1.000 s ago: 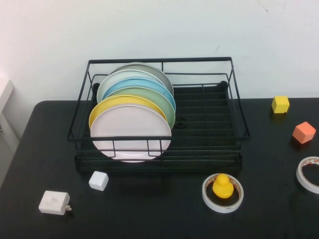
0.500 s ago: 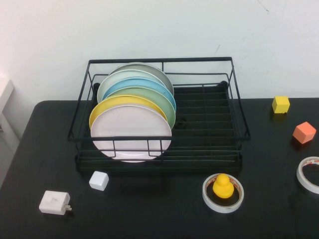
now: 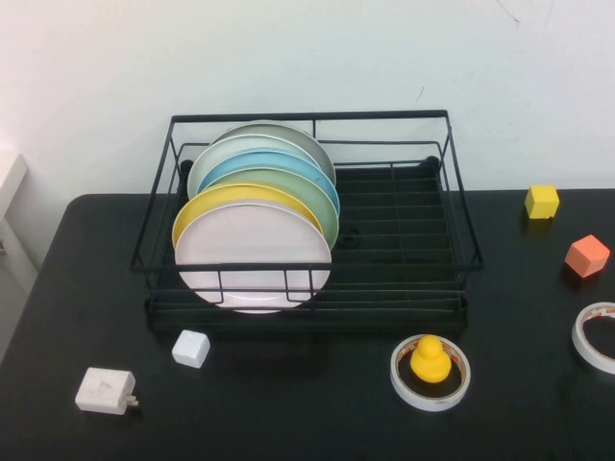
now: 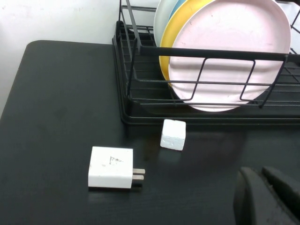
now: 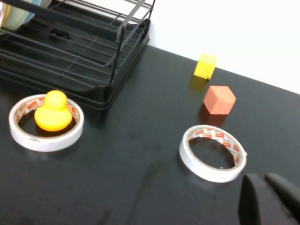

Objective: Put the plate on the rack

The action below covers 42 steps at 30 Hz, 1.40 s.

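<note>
Left wrist view shows the left tool (image 4: 269, 197) low over the desk (image 4: 61, 117), its dark fingers pressed together and empty. Past it lie a white charger (image 4: 111, 167) and a white cube (image 4: 173, 134), then the rack (image 4: 140, 101). The plate (image 4: 229, 51) stands upright on edge in the rack's front slot, face toward the tool, touching the yellow plate (image 4: 176, 35) behind. The left arm is nearer. The right tool (image 5: 272, 199), also closed and empty, hangs beside a tape roll (image 5: 213, 152), well apart. The rack's right half is open; I judge placement done.
</note>
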Each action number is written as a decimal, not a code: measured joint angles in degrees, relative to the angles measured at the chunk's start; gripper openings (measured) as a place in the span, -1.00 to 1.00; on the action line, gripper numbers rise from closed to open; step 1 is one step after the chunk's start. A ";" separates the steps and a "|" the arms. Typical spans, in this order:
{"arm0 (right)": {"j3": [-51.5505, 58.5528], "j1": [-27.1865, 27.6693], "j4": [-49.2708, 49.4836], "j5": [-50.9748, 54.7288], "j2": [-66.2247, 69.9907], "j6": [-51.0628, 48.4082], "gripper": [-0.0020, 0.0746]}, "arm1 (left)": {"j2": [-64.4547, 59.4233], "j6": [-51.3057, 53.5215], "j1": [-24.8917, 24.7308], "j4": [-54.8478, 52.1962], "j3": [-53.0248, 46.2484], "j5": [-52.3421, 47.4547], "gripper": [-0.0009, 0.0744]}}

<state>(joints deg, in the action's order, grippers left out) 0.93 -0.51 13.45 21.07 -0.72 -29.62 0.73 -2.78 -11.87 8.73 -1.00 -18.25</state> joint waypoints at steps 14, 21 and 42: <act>0.00 0.00 -15.51 -0.71 0.00 25.62 -0.95 | 0.00 0.00 0.00 0.00 0.00 0.00 -0.98; 0.00 0.00 -16.03 -0.71 0.00 27.13 -0.95 | 0.00 0.00 0.00 0.00 0.00 -0.10 -0.98; 0.00 0.00 -16.13 -0.71 0.00 27.38 -0.95 | 0.00 0.00 0.00 0.00 0.00 -0.10 -0.98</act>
<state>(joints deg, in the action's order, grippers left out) 0.93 -0.51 -2.68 20.36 -0.72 -2.24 0.73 -2.78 -11.87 8.73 -1.00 -18.35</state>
